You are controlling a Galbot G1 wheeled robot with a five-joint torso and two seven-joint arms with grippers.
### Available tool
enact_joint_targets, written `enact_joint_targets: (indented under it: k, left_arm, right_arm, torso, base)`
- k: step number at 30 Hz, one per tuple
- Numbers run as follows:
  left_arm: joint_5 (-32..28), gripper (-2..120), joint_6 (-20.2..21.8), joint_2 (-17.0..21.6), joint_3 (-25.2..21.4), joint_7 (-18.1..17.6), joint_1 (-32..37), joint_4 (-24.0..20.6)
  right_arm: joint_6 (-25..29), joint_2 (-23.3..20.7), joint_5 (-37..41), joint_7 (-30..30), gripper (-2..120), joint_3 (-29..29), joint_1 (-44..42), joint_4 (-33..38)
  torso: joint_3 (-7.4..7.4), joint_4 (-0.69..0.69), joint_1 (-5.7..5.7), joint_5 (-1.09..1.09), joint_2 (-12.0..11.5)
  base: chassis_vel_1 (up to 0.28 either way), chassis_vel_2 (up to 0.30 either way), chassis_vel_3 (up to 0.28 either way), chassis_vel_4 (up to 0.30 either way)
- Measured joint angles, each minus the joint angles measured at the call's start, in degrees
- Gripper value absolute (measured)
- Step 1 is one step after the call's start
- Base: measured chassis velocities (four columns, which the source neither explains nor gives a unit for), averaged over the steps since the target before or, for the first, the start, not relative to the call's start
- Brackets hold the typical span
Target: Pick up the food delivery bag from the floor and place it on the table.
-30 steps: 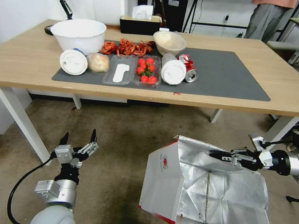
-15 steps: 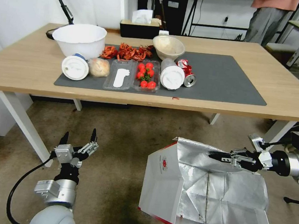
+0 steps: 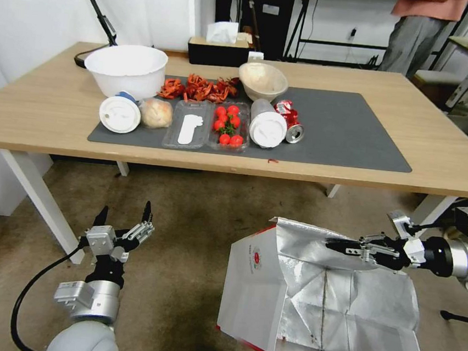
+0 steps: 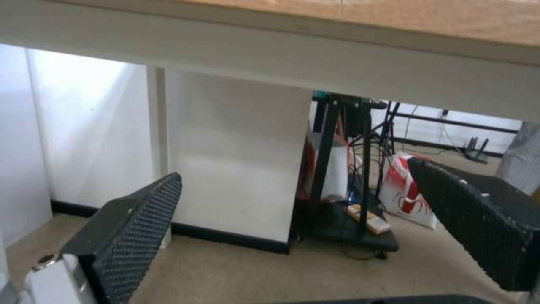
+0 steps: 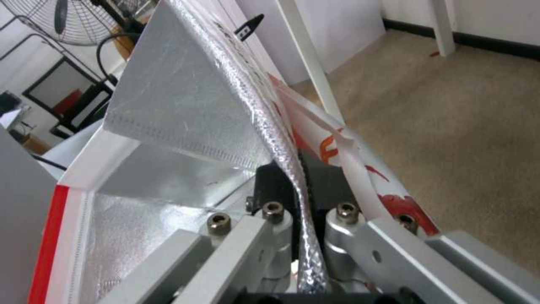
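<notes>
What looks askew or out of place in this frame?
On the table, a crushed red can lies on its side beside a tipped white cup. The right gripper pinches the food delivery bag by its foil rim, leaving it slanted.

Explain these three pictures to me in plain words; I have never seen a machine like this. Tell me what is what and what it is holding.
This is a wheeled robot with two arms, each ending in a gripper. The wide picture comes from a camera on its head, looking down at the work; the other two come from cameras on its wrists. The right gripper is shut on the foil-lined rim of the large white-and-red paper food delivery bag; its wrist picture shows that rim pinched close up. The left gripper hangs open and empty above the brownish floor. Ahead stands the light-wood table with a dark grey mat bearing bowls, lidded cups, tomatoes and a crushed can.
</notes>
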Motion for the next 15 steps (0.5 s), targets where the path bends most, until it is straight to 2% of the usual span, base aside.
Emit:
enact_joint_targets:
  k: [15]
  left_arm:
    - [-0.05,100,0.1,0.07,0.03,-0.1,-0.35,0.45]
  right_arm:
    - [0.05,-0.1,0.0,-0.05,0,-0.13,0.1,-0.49]
  torso:
    - [2.2,0.01,1.35,0.0,3.54]
  base:
    - [0.0,0.0,0.0,0.0]
